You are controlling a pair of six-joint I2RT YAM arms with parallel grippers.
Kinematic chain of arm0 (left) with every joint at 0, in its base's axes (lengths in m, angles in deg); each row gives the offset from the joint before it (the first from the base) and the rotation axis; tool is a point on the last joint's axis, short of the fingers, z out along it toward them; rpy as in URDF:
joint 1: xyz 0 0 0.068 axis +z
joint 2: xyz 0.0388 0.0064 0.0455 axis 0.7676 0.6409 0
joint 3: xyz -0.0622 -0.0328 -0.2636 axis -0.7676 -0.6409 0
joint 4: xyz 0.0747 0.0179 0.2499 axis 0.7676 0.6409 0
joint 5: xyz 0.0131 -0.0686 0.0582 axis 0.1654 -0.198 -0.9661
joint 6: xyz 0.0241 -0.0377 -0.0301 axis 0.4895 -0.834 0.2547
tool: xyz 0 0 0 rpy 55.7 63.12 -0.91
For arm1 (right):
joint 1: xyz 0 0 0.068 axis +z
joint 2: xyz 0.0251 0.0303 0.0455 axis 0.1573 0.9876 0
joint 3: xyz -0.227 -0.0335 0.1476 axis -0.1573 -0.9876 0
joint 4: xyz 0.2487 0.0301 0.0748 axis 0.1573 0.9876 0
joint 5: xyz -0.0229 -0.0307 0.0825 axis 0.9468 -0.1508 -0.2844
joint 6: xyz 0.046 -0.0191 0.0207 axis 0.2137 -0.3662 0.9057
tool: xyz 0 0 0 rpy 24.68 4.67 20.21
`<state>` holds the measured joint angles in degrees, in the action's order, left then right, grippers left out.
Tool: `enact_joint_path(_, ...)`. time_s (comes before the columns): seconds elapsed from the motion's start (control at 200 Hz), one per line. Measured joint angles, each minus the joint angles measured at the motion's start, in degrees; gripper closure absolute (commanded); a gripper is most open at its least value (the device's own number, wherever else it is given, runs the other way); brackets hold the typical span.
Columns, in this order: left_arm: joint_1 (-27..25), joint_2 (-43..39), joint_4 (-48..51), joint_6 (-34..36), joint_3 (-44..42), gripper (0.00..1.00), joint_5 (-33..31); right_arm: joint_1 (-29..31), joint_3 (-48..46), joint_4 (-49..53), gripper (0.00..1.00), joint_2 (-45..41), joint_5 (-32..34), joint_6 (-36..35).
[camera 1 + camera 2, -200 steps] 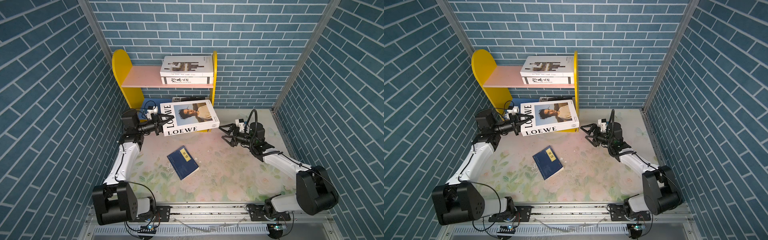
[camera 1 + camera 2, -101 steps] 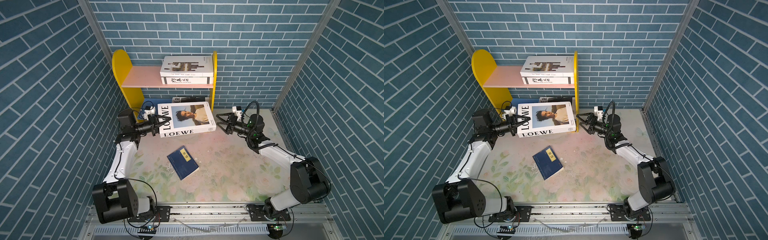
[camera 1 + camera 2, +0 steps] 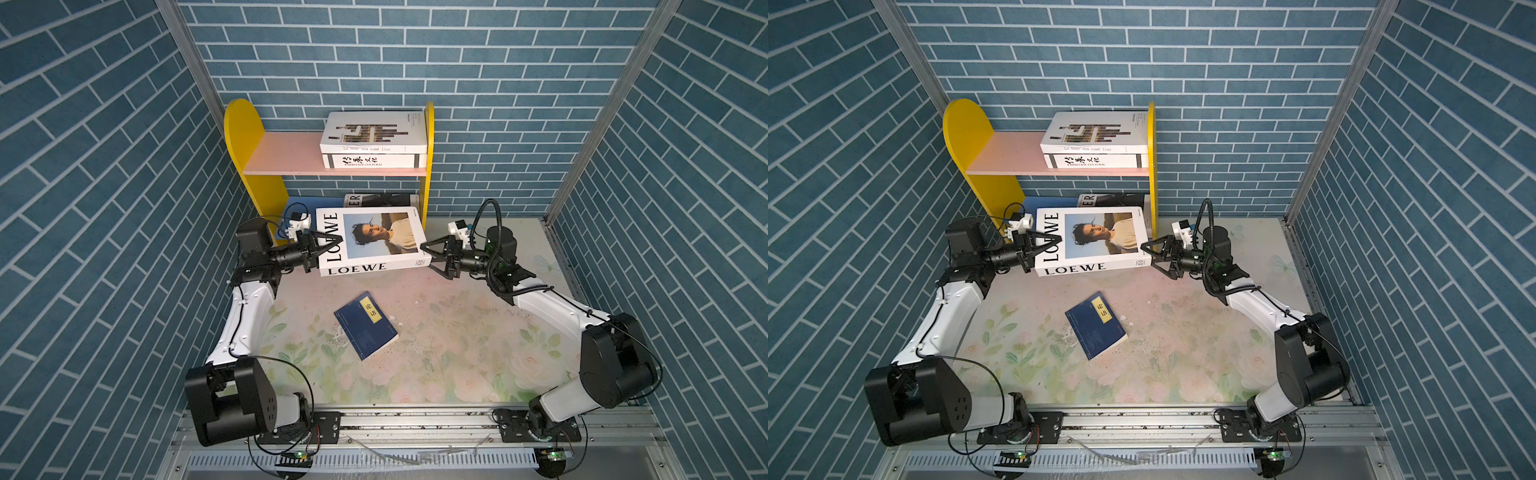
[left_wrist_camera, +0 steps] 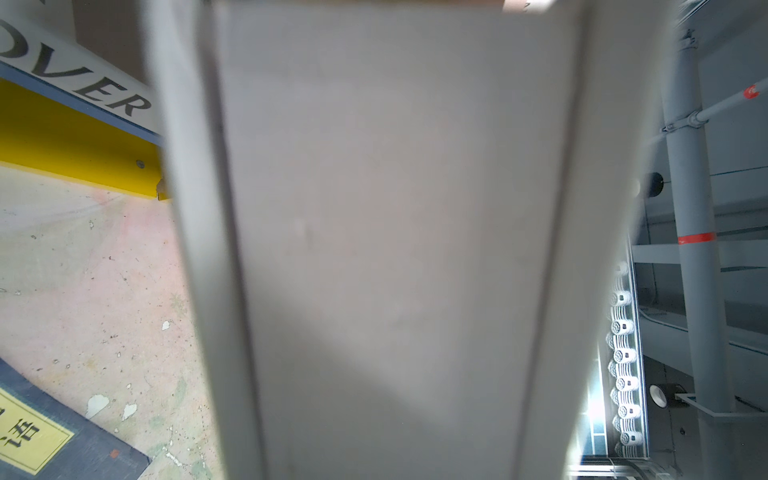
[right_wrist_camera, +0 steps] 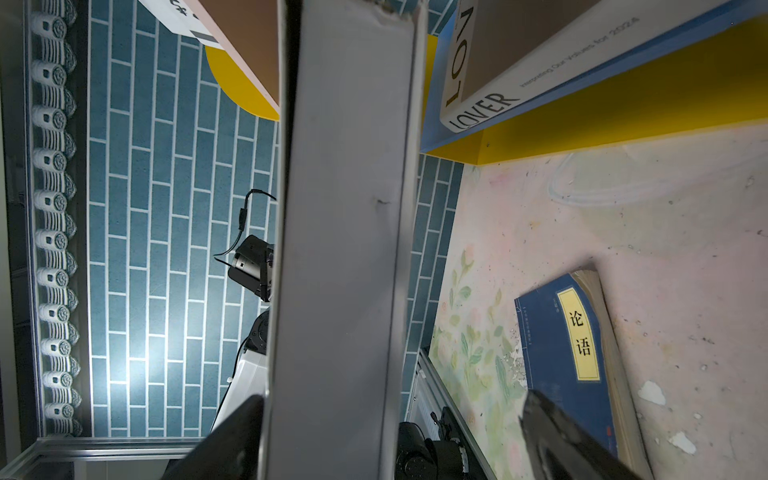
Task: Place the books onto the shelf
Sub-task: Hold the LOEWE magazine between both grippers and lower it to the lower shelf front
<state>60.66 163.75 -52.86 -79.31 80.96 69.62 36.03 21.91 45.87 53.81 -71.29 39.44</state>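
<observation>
Book four, the LOEWE book [image 3: 370, 239], is held up just in front of the shelf [image 3: 245, 137], lower tier next by my guess.
Left gripper [image 3: 318, 249] is clamped on its left edge; right gripper [image 3: 432, 257] has its jaws apart around the right edge, not squeezing. It needs a flat slide in over the LOVER book [image 3: 378, 199], tight under the pink board [image 3: 286, 153]. Navy book [image 3: 365, 324] lies on the table [image 3: 457, 332], well apart.
</observation>
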Motion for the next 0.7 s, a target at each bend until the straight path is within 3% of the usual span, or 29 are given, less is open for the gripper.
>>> enact_joint_path(0.4,0.00,1.49,-0.33,-0.07,0.13,0.71,0.42,1.86,0.02,-12.46,0.24,2.67,-1.25,7.32)
enact_joint_path(0.695,-0.59,5.79,-0.98,-0.39,2.75,0.69,1.33,2.73,0.02,-14.62,0.34,3.13,-0.81,9.31)
